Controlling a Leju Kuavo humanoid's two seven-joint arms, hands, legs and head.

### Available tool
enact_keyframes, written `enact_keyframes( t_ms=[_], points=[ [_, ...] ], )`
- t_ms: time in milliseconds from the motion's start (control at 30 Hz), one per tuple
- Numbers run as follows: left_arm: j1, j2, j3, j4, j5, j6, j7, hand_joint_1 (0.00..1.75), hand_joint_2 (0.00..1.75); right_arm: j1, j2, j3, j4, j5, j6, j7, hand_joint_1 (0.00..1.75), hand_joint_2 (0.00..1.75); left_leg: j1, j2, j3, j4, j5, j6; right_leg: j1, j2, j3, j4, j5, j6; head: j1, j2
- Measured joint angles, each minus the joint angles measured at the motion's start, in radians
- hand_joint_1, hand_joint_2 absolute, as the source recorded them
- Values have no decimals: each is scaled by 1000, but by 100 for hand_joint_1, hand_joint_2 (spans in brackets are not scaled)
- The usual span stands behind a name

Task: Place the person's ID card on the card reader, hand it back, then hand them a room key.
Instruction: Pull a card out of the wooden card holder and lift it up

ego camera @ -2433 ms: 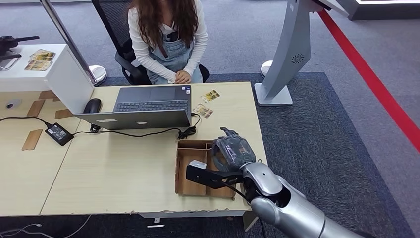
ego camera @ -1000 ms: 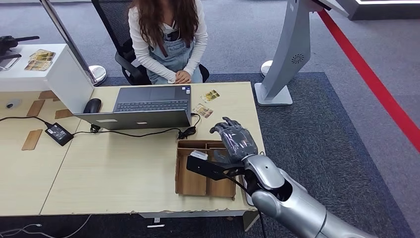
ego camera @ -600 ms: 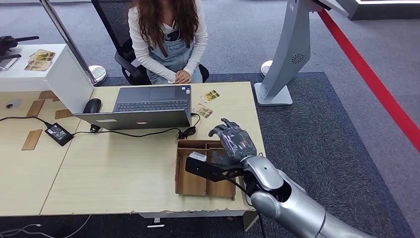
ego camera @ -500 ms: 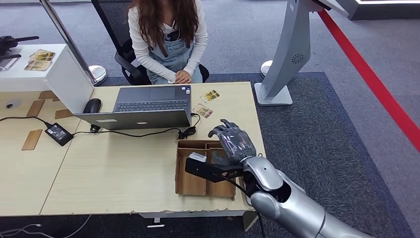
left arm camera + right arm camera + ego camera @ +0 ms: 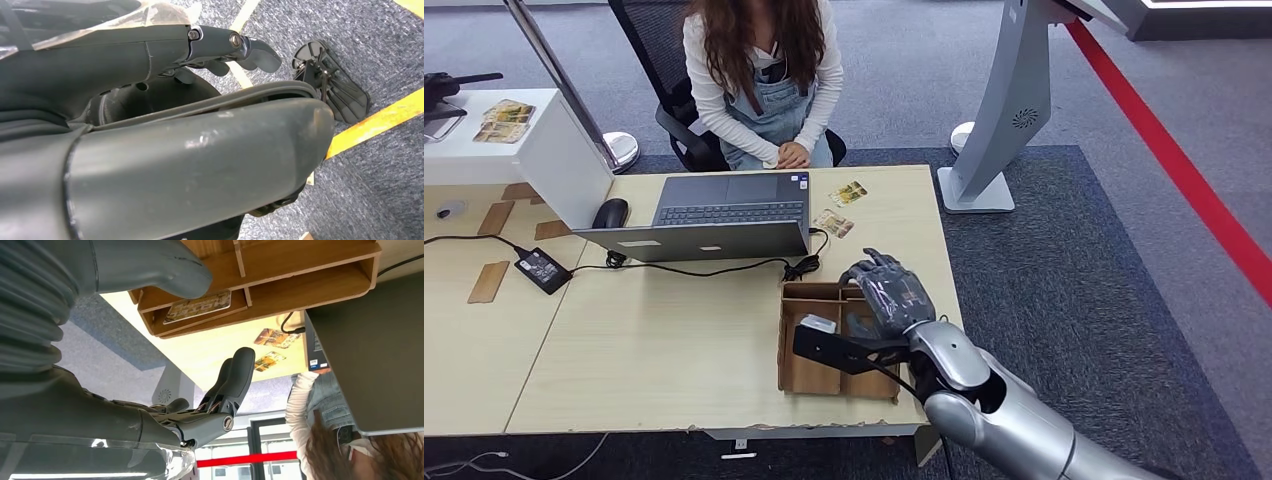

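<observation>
Above the wooden tray (image 5: 796, 350) at the tabletop's (image 5: 664, 340) near right, the right robot hand (image 5: 887, 292) hovered spread and empty, apparently poised for a card (image 5: 197, 306) lying in its right-hand compartment; two cards (image 5: 841, 208) lay beside the laptop (image 5: 724, 215).

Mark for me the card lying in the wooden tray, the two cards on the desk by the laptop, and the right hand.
card in the tray (image 5: 197, 306), right wrist view, middle of its printed face
two cards on the desk (image 5: 841, 208), head view, between the pair, near card's edge
right hand (image 5: 890, 293), head view, back of the hand
</observation>
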Motion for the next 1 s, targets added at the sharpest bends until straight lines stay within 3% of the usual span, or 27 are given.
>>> enact_keyframes(
  t_ms=[1000],
  points=[
    [0, 0, 0, 0, -4, 0, 0, 0, 0, -1, 35, 5, 73, -10, -23, -16, 42, 175, 0, 0, 0, 0, 0, 0, 0, 0, 0, 0, 0, 0, 0, 0]
  ],
)
